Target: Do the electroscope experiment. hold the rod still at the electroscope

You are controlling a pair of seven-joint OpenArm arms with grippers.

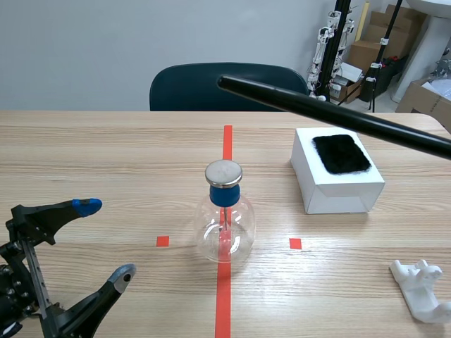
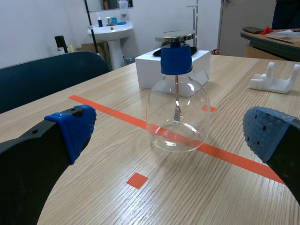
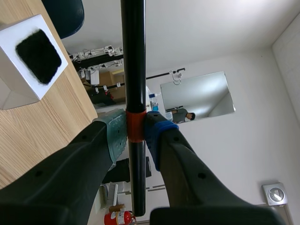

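- Gripper of the left arm (image 1: pixel 106 241) hangs nearest, spread wide, holding nothing.
- Clear glass electroscope flask (image 1: pixel 224 218) with blue stopper and round metal cap (image 1: pixel 223 172) stands on the red tape line, untouched.
- White box topped with black fur (image 1: pixel 338 186) sits beyond it.
- Right gripper (image 3: pixel 136 133) clamps the long black rod (image 1: pixel 331 113), which is raised. Its tip looks clear of the cap, so approach and steady holding remain.
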